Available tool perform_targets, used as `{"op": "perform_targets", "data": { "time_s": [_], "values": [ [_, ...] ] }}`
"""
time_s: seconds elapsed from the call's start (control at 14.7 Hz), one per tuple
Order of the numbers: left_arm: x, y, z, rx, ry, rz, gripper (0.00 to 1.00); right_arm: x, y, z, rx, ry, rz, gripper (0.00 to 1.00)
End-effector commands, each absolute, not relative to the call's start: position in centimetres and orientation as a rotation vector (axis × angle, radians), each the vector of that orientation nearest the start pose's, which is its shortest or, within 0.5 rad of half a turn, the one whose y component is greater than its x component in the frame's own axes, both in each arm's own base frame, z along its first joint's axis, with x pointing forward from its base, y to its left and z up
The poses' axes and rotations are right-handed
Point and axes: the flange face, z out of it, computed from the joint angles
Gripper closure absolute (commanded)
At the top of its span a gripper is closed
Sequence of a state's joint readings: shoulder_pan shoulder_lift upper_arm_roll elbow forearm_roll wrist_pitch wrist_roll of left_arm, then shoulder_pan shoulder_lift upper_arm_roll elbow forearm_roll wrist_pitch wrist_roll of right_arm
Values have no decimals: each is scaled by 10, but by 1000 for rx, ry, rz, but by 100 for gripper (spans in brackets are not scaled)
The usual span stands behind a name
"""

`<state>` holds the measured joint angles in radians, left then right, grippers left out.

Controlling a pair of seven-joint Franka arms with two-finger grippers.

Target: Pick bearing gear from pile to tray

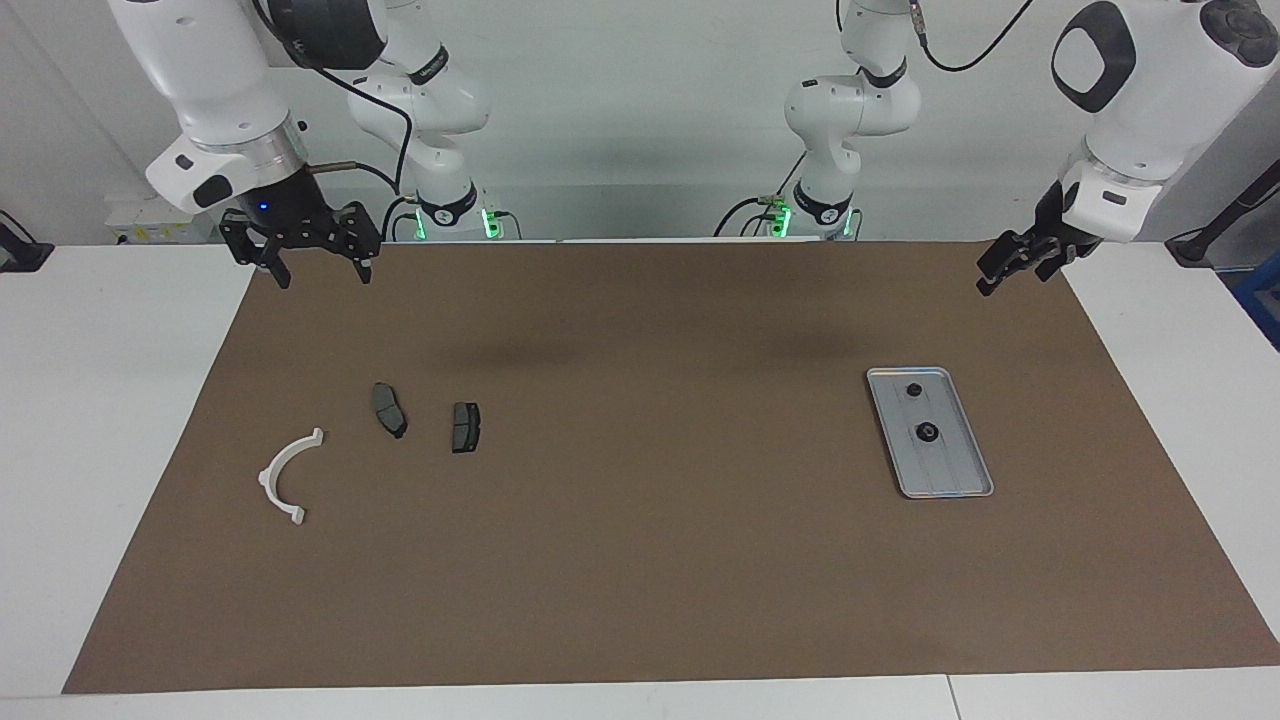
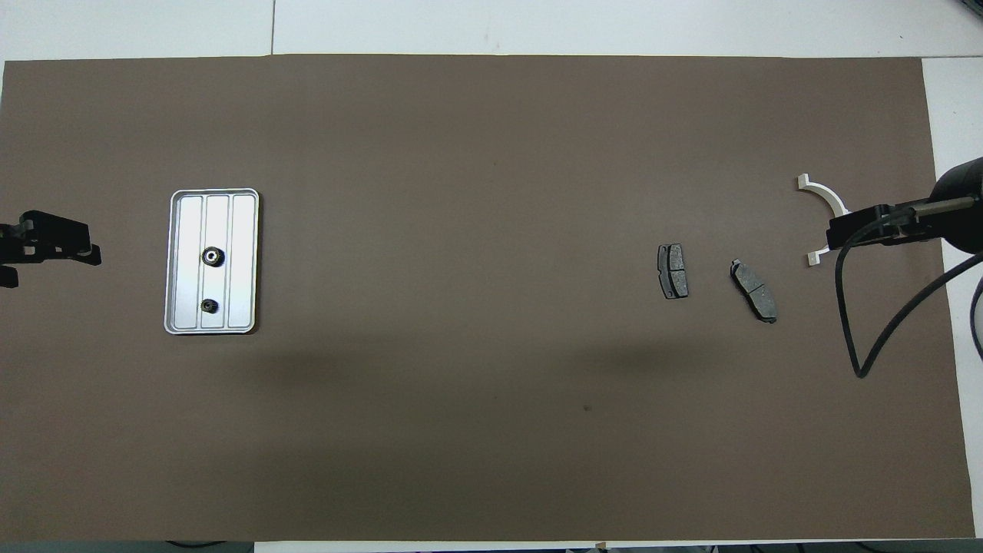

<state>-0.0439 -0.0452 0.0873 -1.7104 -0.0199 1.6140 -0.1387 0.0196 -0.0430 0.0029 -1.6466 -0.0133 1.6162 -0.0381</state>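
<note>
The silver tray (image 1: pixel 955 470) lies on the brown mat toward the left arm's end; it also shows in the overhead view (image 2: pixel 242 261). Two small black round gears (image 1: pixel 927 432) (image 1: pixel 912 389) lie in it. The pile toward the right arm's end holds a white half-ring bracket (image 1: pixel 285 475) and two dark brake pads (image 1: pixel 389 409) (image 1: pixel 465 427). My right gripper (image 1: pixel 320 265) hangs open and empty over the mat's edge by its base. My left gripper (image 1: pixel 1012 275) hangs open and empty over the mat's edge by the left arm.
The brown mat (image 1: pixel 640 560) covers most of the white table. In the overhead view the right gripper (image 2: pixel 875 226) and its cable overlap part of the bracket (image 2: pixel 825 198). The left gripper (image 2: pixel 47 257) is beside the tray, apart from it.
</note>
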Motion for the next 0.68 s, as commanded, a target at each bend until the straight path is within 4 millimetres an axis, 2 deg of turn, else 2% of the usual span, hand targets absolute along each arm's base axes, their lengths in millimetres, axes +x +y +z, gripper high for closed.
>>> {"op": "perform_targets", "data": {
  "time_s": [0.0, 0.48, 0.61],
  "values": [
    [532, 23, 599, -3138, -258, 83, 0, 542, 9, 620, -3131, -108, -5, 0],
    [532, 17, 611, -3142, -241, 86, 0, 541, 10, 622, -3130, -110, -7, 0],
    [532, 7, 612, -3139, -212, 88, 0, 541, 10, 622, -3130, -110, -7, 0]
  ]
}}
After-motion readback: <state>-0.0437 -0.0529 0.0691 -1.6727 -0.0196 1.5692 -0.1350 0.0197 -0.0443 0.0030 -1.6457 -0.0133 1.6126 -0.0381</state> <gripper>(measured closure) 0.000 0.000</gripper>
